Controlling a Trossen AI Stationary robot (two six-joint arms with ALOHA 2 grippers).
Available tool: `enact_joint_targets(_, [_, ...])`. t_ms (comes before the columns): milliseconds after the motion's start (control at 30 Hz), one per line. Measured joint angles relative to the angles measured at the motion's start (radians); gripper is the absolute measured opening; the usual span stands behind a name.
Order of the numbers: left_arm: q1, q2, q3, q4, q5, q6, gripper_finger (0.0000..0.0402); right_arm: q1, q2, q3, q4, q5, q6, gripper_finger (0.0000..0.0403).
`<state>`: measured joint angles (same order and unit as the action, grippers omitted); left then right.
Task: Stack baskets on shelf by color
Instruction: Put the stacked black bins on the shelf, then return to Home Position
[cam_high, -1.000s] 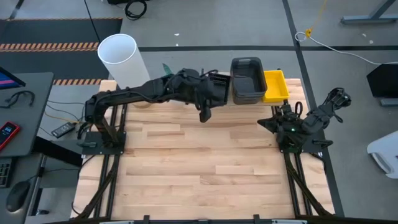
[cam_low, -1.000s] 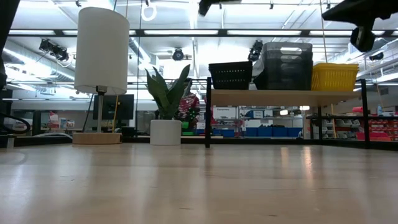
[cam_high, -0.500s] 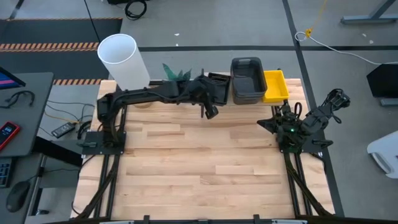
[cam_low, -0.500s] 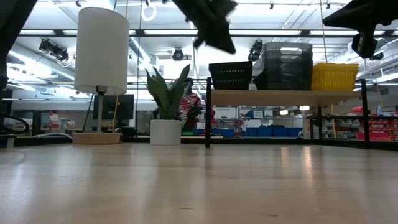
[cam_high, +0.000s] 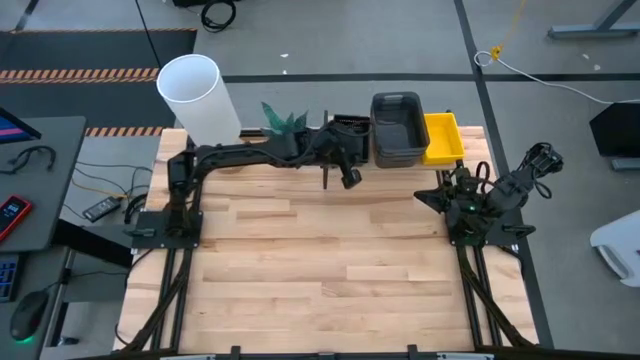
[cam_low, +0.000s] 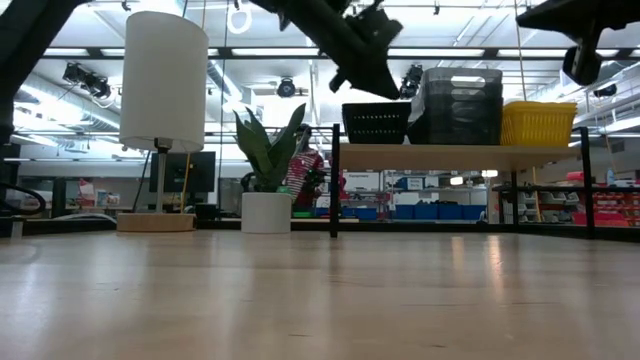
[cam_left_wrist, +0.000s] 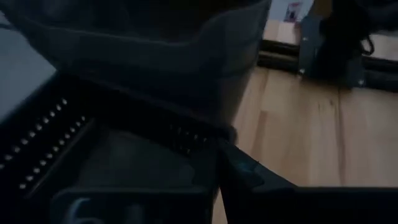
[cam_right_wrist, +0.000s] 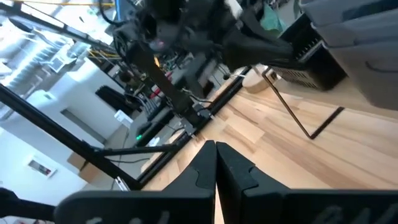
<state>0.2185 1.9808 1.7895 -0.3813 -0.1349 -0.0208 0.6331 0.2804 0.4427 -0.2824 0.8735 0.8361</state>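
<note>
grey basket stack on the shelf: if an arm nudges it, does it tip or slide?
The grey basket stack stands taller than the black mesh basket and yellow baskets beside it, so a high push could probably tip it. The nested trays look like thin plastic, likely light, so it may slide on the smooth wooden shelf. The neighbours crowd both sides and may brace it.

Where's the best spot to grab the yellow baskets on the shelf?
Probably the yellow baskets' outer long rim, from above on the right: the open top faces up, that side is free, and the grey baskets crowd the other side on the shelf.
</note>
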Motion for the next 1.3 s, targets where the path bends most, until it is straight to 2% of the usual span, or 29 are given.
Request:
enact_joint_targets(167, [0.012,0.024,-0.002,0.054,0.006,-0.027,0.0019,0.000,0.002,0.000,0.037,0.000,-0.032,0.0007])
enact_joint_targets(433, [-0.002,0.001,-0.002,0.179,0.091,-0.024,0.0012,0.000,0.001,0.000,0.044,-0.002,-0.041,0.0007])
enact_joint_targets(533, [-0.012,-0.035,0.001,0.174,0.102,-0.048,0.0010,0.000,0.001,0.000,0.064,-0.002,-0.088,0.0007])
enact_joint_targets(667, [-0.016,-0.088,0.001,0.178,0.202,-0.051,0.0009,0.001,-0.011,0.000,0.057,-0.002,-0.169,0.0007])
enact_joint_targets(967, [-0.028,-0.138,0.001,0.153,0.298,-0.013,0.0006,-0.001,-0.036,-0.005,0.006,0.011,-0.181,0.0007])
enact_joint_targets(1100, [-0.064,-0.129,-0.010,0.152,0.319,-0.016,0.0006,-0.001,-0.060,-0.081,0.033,0.007,-0.128,0.0007])
enact_joint_targets(1300, [-0.117,-0.165,-0.202,0.269,0.329,-0.084,0.0005,0.000,-0.106,-0.266,0.250,-0.003,-0.054,0.0007])
